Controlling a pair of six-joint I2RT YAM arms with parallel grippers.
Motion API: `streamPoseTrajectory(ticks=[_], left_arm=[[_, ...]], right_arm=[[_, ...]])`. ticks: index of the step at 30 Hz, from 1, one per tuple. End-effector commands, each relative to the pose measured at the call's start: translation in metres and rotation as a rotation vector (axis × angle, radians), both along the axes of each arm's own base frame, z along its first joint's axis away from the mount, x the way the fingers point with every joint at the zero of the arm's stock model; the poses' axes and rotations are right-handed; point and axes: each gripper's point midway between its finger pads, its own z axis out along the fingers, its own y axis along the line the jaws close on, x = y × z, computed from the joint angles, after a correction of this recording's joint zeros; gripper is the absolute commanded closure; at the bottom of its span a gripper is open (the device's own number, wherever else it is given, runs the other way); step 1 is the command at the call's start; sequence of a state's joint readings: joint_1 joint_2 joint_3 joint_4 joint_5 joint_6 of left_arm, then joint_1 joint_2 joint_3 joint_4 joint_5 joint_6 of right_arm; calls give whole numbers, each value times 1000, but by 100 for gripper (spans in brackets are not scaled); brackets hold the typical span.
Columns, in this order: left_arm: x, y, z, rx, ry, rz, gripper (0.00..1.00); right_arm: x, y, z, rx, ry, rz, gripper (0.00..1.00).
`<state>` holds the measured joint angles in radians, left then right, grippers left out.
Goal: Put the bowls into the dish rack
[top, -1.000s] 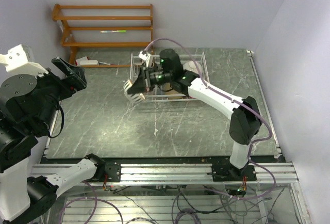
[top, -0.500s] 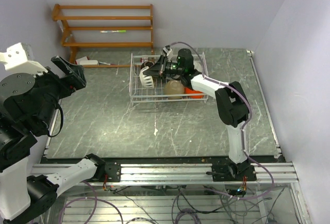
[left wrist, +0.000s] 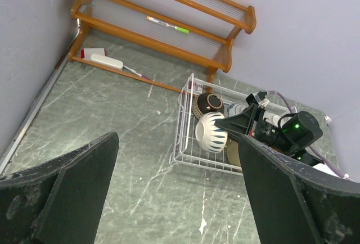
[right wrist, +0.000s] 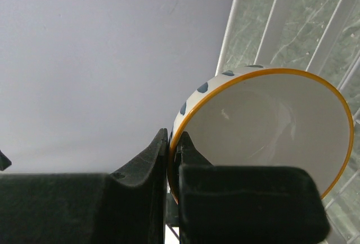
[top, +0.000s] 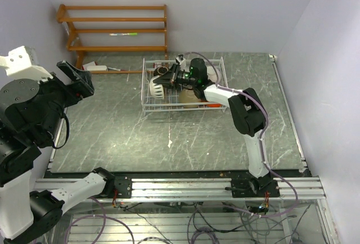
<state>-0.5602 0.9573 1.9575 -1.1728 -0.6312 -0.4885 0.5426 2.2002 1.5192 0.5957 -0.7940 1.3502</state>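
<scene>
My right gripper [top: 169, 79] is shut on the rim of the blue-and-white patterned bowl [top: 158, 89], held on its side over the left end of the white wire dish rack [top: 147, 109]. In the right wrist view the fingers pinch the bowl's orange-edged rim [right wrist: 264, 131] at the gripper [right wrist: 174, 143], with rack wires [right wrist: 281, 8] behind. A brown bowl [top: 161, 72] stands in the rack's back left corner. A cream-beige bowl [top: 184, 94] and an orange-red bowl [top: 212, 104] lie partly hidden under the arm. My left gripper [top: 76, 78] is open and empty, high at the left. A white bowl at the rack's back right and another blue-and-white one beside the brown bowl are partly hidden.
An orange-brown wooden slatted shelf [top: 112, 27] stands against the back wall with a green-tipped pen [top: 124, 34] on it. A small white and red item [top: 101, 67] lies on the table by the shelf's foot. The left wrist view shows the rack [left wrist: 185, 157] from above.
My right arm carried the patterned bowl from outside the rack's front left corner back over the rack's left end and folded in toward the rack. The left arm has not moved.
</scene>
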Motion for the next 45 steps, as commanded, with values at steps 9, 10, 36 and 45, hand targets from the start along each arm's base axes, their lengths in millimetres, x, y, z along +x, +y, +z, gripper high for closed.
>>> streamPoseTrajectory(ticks=[9, 10, 36, 45], left_arm=[[-3, 6, 3, 6, -12, 21, 1], [-3, 6, 3, 7, -12, 20, 1], [13, -9, -2, -1, -4, 0, 1], [23, -18, -5, -9, 1, -15, 1]], right_arm=[[-4, 13, -18, 68, 105, 22, 100], [-4, 12, -22, 59, 119, 17, 100], [16, -62, -67, -207, 208, -149, 80], [23, -81, -69, -313, 169, -161, 76]])
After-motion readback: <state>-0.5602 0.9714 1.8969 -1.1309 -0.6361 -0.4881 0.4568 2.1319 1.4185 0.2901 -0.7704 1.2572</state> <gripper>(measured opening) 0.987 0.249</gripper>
